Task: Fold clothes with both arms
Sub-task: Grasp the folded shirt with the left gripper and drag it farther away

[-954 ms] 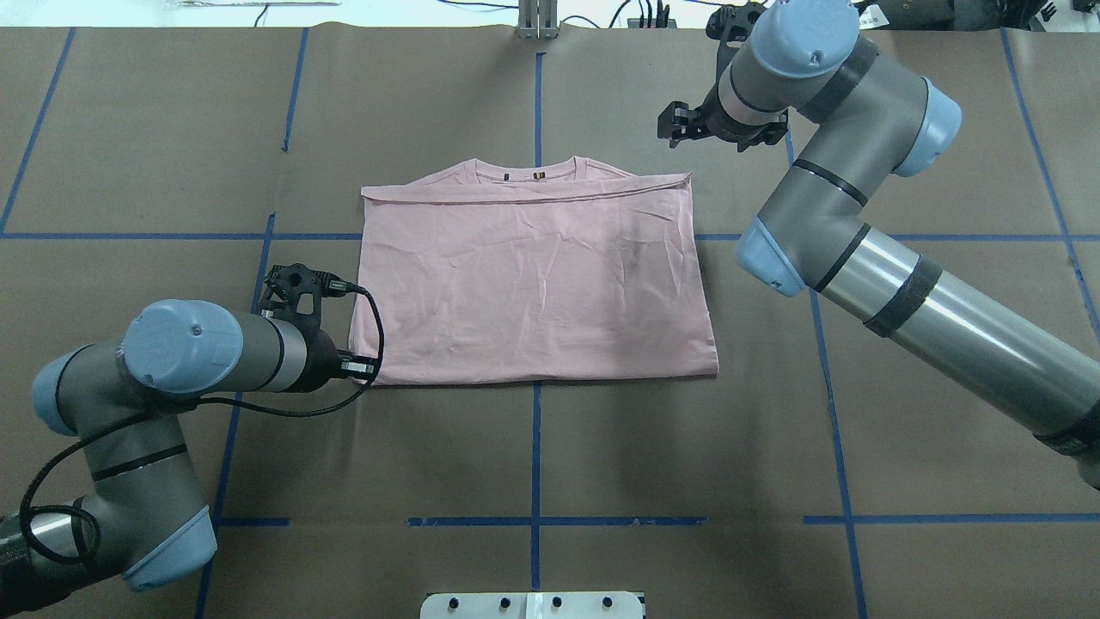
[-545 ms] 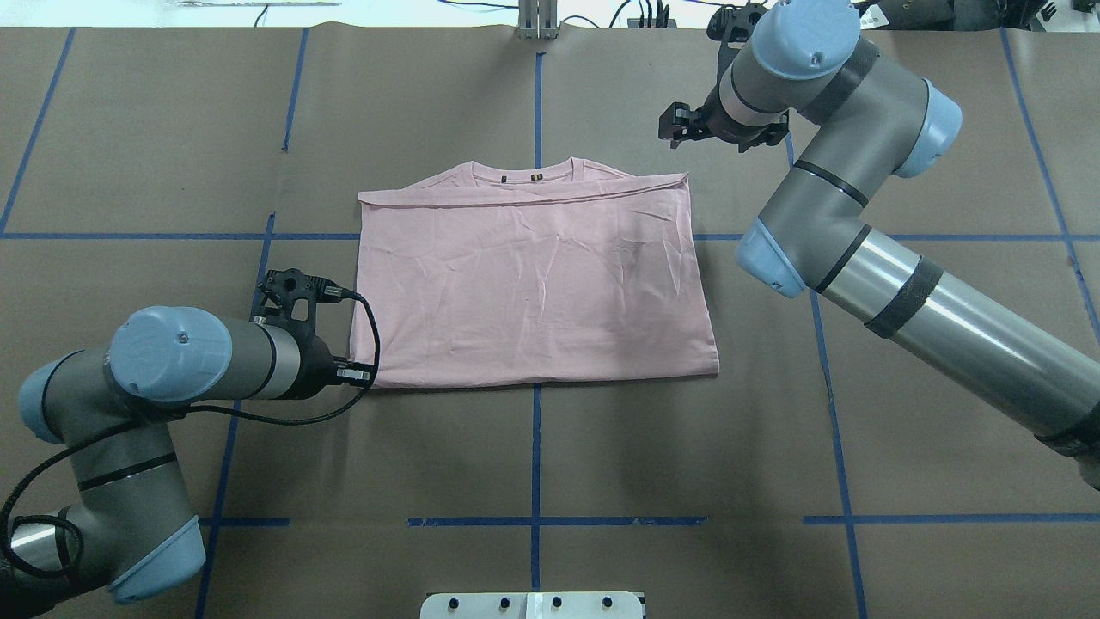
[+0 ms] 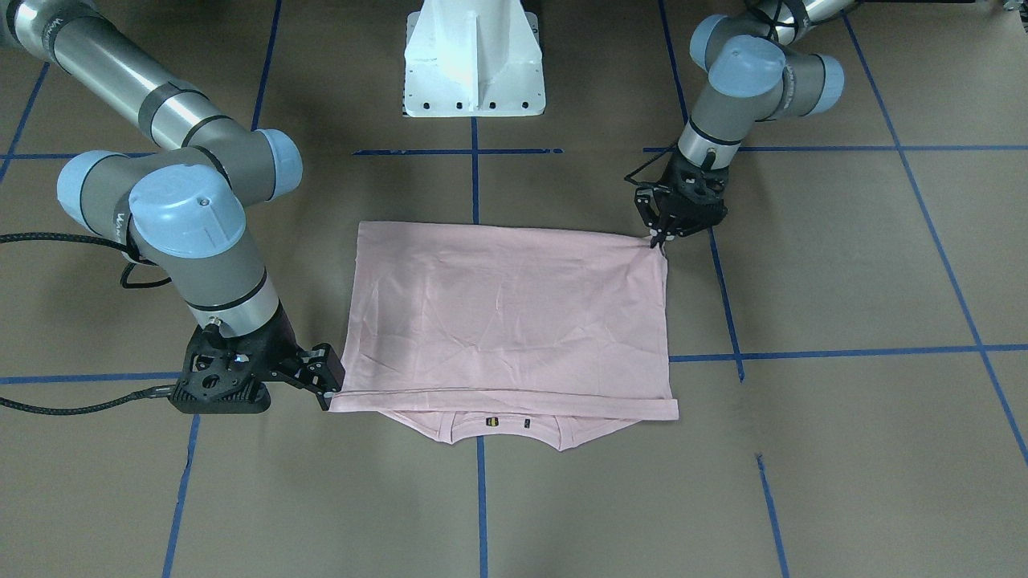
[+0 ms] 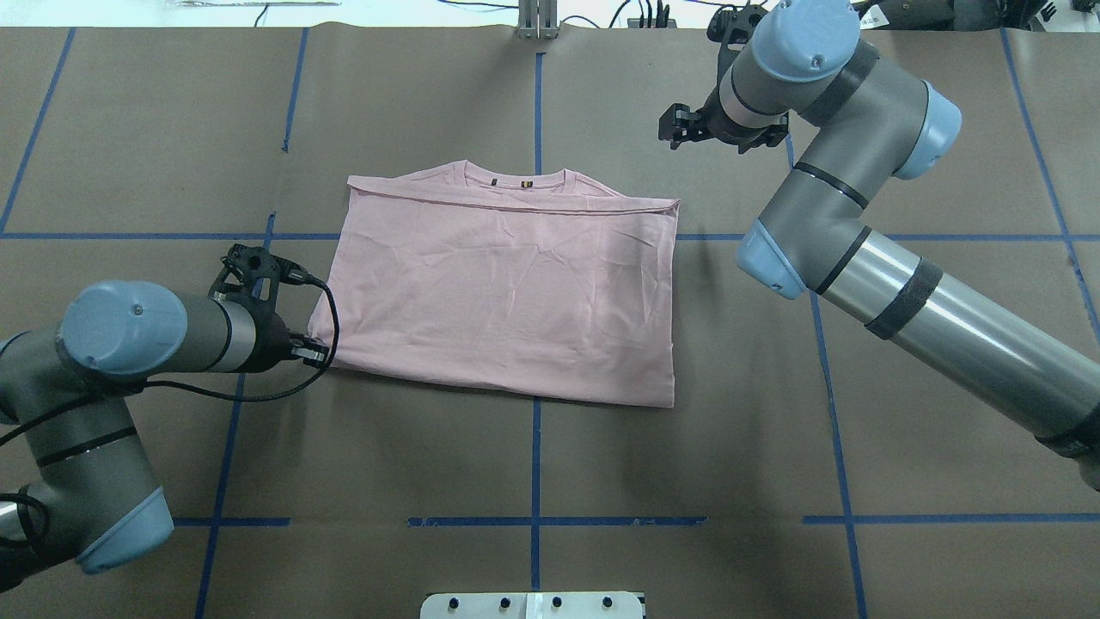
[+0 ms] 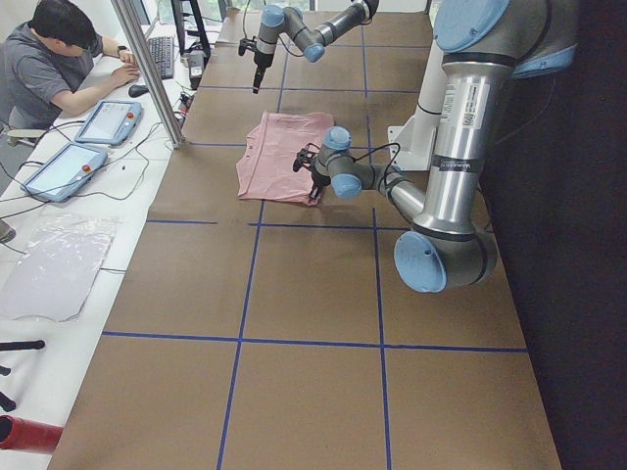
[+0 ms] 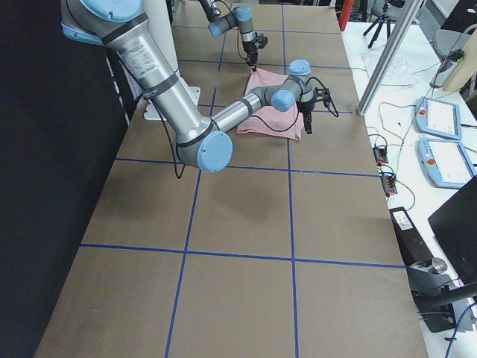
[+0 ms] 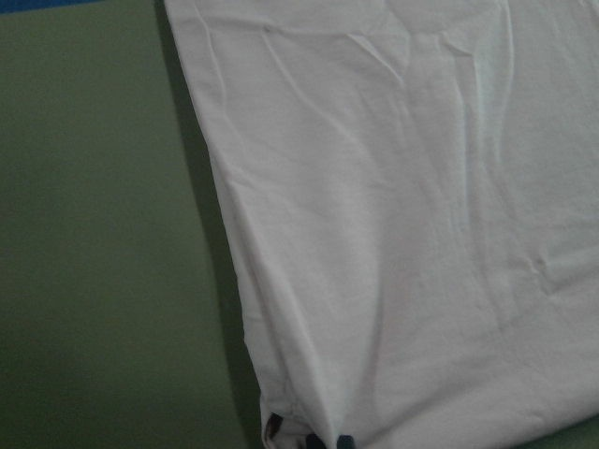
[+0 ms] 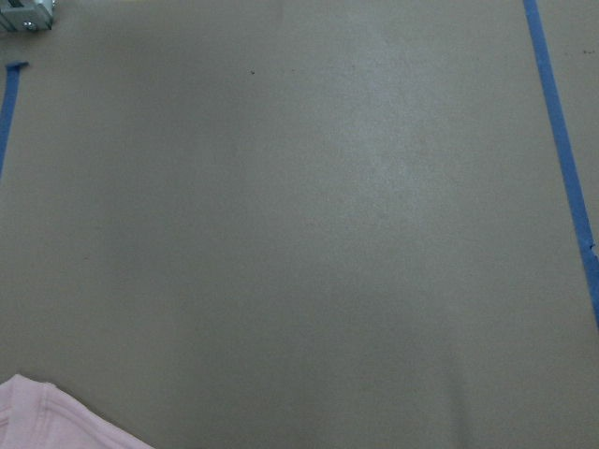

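Observation:
The pale pink T-shirt (image 4: 507, 292) lies folded on the brown table, collar (image 4: 516, 180) toward the far edge and its outline skewed to the left. My left gripper (image 4: 316, 352) is low at the shirt's near-left corner and shut on that corner. The left wrist view shows the cloth (image 7: 393, 234) running down into the pinch at the bottom edge. My right gripper (image 4: 676, 129) hangs open above the table beyond the far-right corner, touching nothing. The right wrist view catches only a bit of pink cloth (image 8: 47, 421) at the bottom left. In the front view the left gripper (image 3: 660, 238) meets the shirt (image 3: 506, 313).
Blue tape lines (image 4: 536, 464) grid the brown table cover. The white pedestal (image 3: 474, 60) stands at the robot's edge. A metal post (image 4: 537, 21) rises at the far edge. A person (image 5: 59, 59) sits at a side desk with tablets (image 5: 103, 122).
My left gripper has pulled left and slightly away from the robot, dragging the shirt's near-left corner. The whole shirt slid left and skewed. The right arm stayed almost still.

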Controlling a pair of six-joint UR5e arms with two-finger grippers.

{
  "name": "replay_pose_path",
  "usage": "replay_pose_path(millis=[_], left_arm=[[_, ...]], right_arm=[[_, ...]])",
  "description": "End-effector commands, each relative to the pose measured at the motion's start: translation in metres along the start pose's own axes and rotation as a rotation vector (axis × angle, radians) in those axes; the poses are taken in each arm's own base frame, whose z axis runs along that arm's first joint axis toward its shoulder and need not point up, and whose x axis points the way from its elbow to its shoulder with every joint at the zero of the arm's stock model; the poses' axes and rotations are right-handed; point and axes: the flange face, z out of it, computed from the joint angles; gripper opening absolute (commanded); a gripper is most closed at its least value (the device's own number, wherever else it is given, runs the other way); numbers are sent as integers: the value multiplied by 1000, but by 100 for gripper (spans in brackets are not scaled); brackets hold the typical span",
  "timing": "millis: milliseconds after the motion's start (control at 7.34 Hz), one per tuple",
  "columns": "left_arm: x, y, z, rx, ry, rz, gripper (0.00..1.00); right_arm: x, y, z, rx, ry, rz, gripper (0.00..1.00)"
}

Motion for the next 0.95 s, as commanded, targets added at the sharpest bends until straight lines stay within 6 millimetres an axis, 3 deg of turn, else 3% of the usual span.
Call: replay_pose_path(millis=[0,272,409,681,817], left_arm=[[-56,-78,18,55,-104,53,0],[-106,-166,34,90,-199,53,0],[-122,-203,42,86,-238,60,0],[-117,-274,64,135,-291,50,0],[-128,-293,86,160,-309,48,0]], right_arm=[[0,0,1,-1,0,0,100],[1,2,3,-3,3,-1,100],[1,2,3,-3,3,0,100],[0,1,3,-3,1,0,100],[-1,1,1,-1,-1,0,100]])
